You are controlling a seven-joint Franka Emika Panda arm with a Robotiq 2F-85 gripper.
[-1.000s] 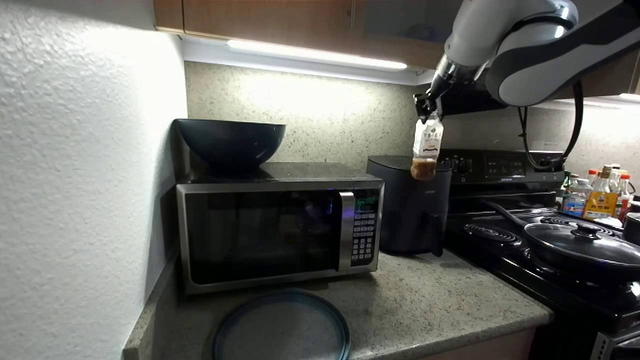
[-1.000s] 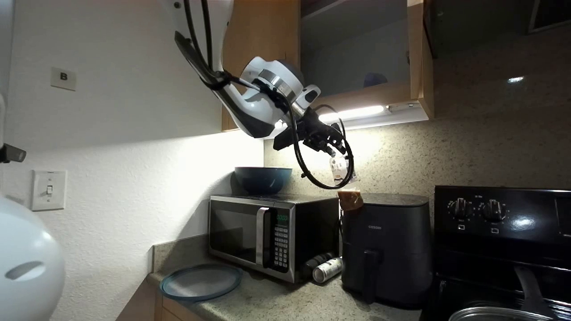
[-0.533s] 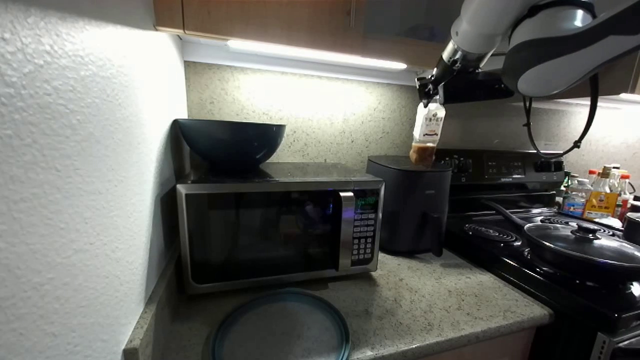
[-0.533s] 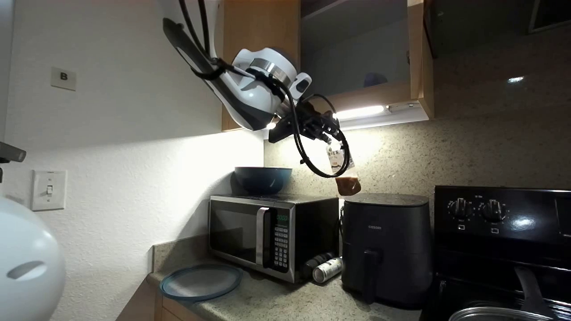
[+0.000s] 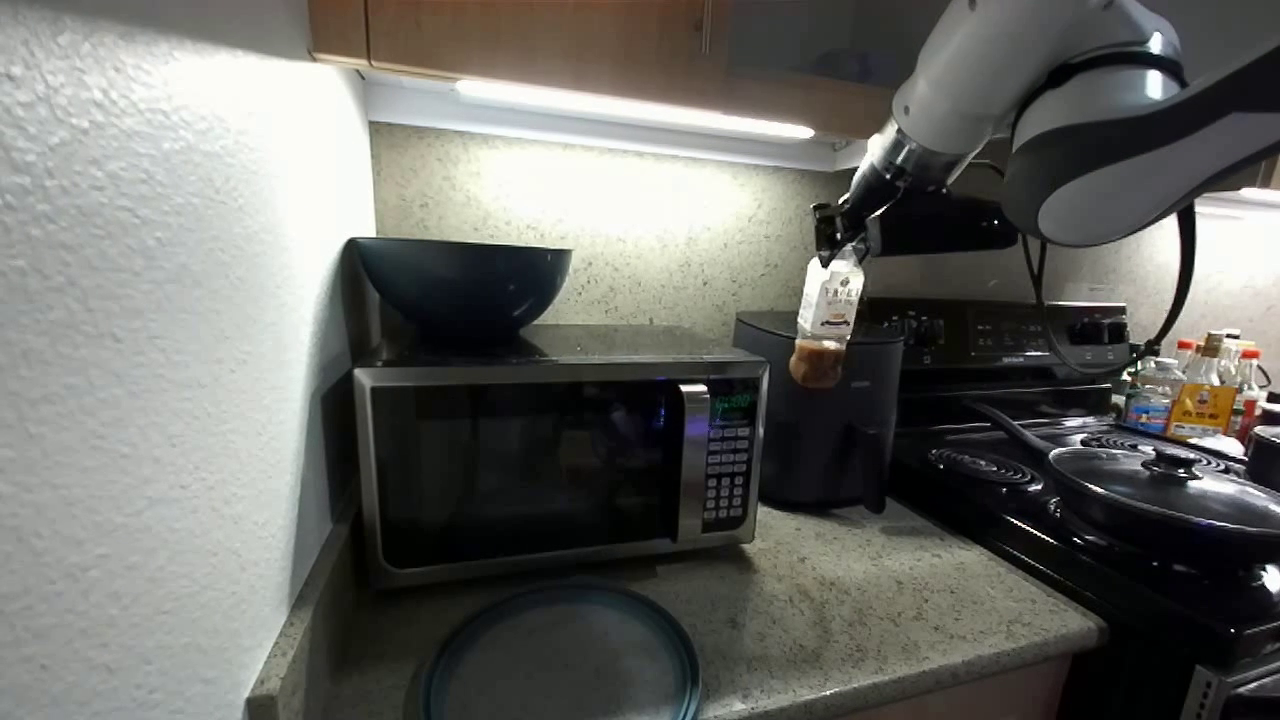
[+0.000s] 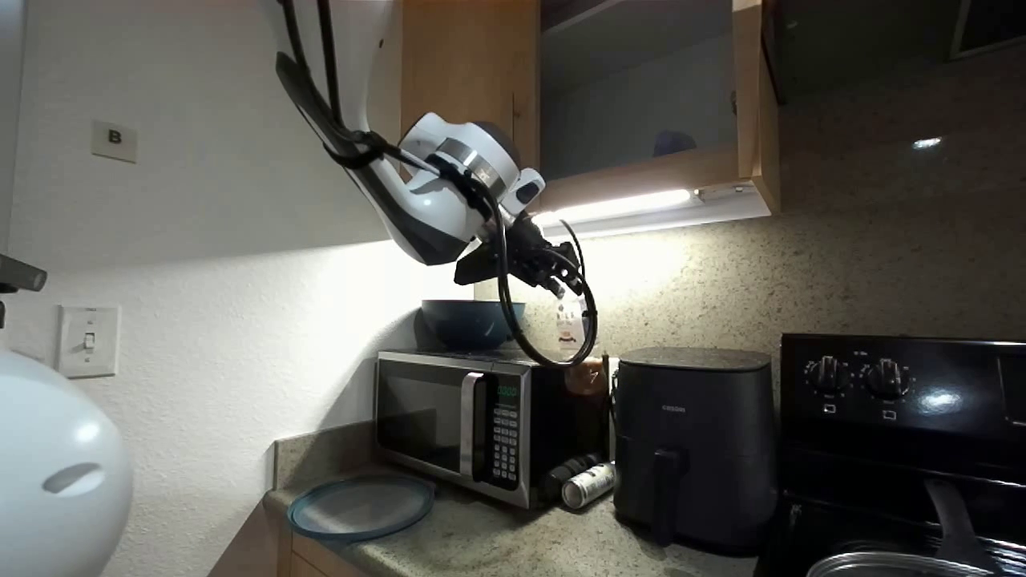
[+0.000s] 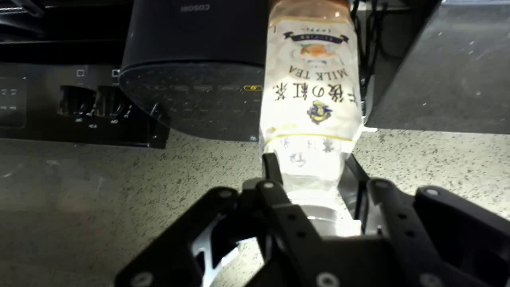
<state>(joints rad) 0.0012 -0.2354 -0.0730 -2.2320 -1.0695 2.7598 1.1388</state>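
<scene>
Move the bottle gently, grasped near its top between the jaws (with brown drink pooled low inside), and steer clear of air fryer and microwave.

The slim, clear plastic bottle looks smooth, its white label glossy; the black jointed end effector is mostly matt. The silver-and-black boxy microwave pairs satin metal with a glossy door. The tall black air fryer looks matt plastic, the round dark-blue bowl smooth and glossy, the white wall rough.
</scene>
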